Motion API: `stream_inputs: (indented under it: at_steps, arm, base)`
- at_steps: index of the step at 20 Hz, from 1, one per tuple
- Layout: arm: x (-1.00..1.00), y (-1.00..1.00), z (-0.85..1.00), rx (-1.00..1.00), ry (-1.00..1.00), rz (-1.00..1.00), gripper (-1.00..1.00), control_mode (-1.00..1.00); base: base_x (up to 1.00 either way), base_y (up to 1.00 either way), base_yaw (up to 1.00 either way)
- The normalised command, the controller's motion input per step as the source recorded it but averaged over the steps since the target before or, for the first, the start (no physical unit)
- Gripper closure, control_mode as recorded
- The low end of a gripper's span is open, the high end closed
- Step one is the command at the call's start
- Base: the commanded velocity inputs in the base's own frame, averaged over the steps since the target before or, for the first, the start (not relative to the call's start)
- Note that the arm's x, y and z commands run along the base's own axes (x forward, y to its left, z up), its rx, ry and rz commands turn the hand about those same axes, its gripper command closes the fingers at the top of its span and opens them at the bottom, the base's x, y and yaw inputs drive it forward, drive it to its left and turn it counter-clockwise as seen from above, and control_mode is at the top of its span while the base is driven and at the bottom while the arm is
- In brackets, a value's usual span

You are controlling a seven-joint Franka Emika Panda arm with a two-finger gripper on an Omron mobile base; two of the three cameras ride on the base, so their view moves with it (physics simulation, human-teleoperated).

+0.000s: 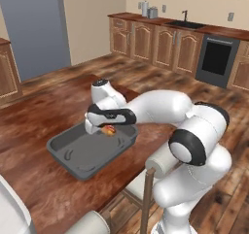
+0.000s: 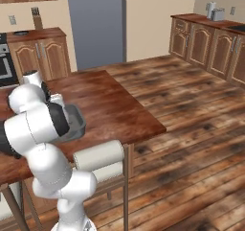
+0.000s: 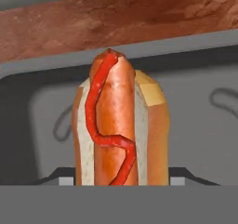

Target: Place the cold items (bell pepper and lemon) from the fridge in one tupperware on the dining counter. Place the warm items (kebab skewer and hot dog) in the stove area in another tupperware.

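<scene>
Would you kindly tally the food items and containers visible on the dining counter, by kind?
Hot dog: 1
Grey tupperware: 1
Total: 2

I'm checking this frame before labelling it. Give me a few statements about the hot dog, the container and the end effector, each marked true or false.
1. The hot dog is between the fingers of the end effector. True.
2. The end effector is over the grey tupperware. True.
3. The tupperware sits on the wooden floor. False: it rests on the wooden dining counter.
4. The hot dog carries a yellow mustard line. False: the line along the sausage is red.
5. A bell pepper already lies in the tupperware. False: none shows there; the visible inside is bare grey.
</scene>
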Motion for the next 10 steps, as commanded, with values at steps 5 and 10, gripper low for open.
stream_inputs:
  at_steps: [5, 10]
  arm:
    - [0.60, 0.00, -0.86, 0.07, 0.00, 0.00, 1.00, -1.00]
    - [0.24, -0.04, -0.75, 0.06, 0.00, 0.00, 1.00, -1.00]
  base:
    - [0.00, 0.00, 0.00]
    - [0.00, 0.00, 0.00]
